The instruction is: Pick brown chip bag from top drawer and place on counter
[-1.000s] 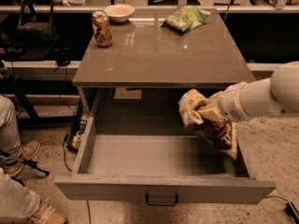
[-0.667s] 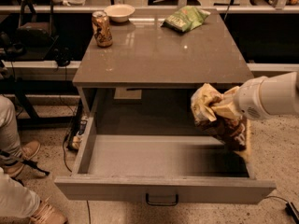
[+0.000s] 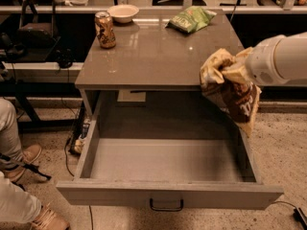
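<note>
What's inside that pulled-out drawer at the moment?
Only a bare grey floor shows in the drawer. The chip bag, bunched in the gripper beside the tabletop's right edge, hangs over the drawer's right rear corner and hides that spot.

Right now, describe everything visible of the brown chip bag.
The brown chip bag is crinkly, dark brown and tan-yellow with pale lettering. It hangs crumpled and tilted in the air, gripped at its top by the gripper, over the right side of the open top drawer, by the front-right corner of the counter.
</note>
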You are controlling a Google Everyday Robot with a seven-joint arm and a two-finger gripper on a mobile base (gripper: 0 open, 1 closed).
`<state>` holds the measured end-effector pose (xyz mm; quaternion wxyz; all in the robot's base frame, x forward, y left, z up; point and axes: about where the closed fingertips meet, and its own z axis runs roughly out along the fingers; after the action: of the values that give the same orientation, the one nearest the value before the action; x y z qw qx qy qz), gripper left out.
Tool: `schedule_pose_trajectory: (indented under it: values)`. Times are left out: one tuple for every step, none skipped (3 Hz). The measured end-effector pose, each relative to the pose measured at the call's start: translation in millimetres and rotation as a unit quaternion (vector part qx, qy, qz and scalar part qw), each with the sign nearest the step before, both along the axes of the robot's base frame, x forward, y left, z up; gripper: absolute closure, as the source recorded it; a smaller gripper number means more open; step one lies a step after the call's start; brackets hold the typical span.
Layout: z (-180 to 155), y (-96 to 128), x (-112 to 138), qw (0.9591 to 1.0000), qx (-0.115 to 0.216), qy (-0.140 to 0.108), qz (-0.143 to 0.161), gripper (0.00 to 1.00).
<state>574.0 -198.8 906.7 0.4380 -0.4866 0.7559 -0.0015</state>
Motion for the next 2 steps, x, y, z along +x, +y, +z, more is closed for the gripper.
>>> schedule_pose_trajectory:
  values:
    - [38.2,19.0,49.1,0.998,-0.009,-0.061,0.011,1.0]
    - [67.1,40.4,98.2,0.9946,-0.004,-0.101,0.021,1.0]
